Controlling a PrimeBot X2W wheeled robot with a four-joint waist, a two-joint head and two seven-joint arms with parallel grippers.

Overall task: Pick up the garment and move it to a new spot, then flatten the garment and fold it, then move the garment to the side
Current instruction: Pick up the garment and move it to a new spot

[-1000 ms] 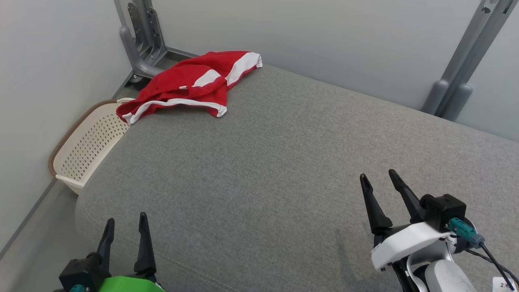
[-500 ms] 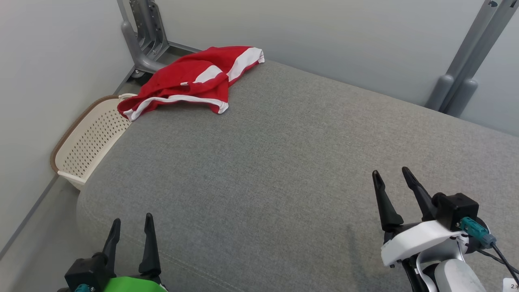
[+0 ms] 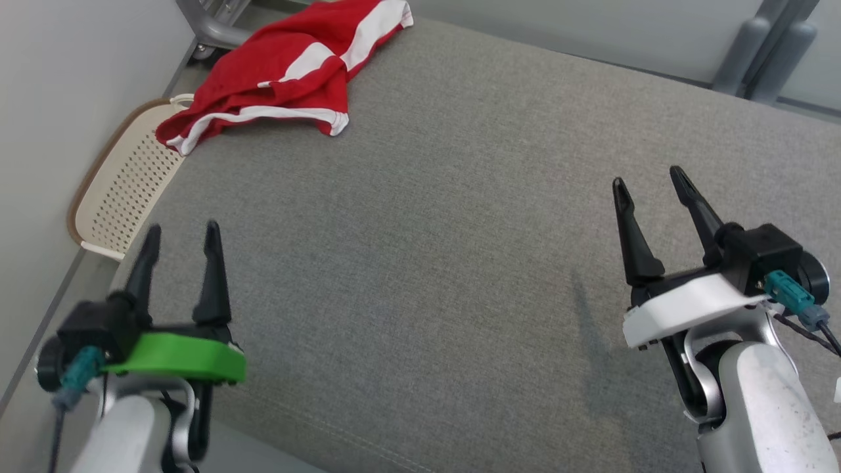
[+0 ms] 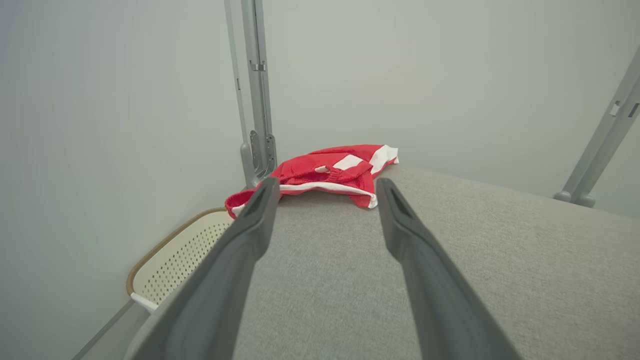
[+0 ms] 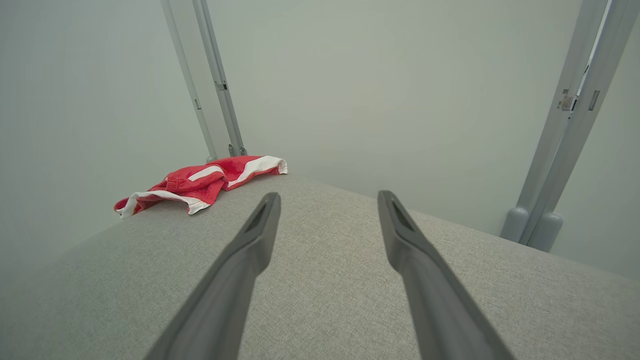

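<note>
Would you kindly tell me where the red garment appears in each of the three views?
Head view: garment at the top left, on the grey cushion's far corner.
Left wrist view: garment near the centre, at the cushion's far edge.
Right wrist view: garment left of centre.
Shared landmark: the grey metal post just behind it.

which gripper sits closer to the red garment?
The left gripper, the one on the green mount. The garment lies bunched at the grey cushion's far left corner. The white-mounted right gripper is farther across. Both are open and empty.
</note>
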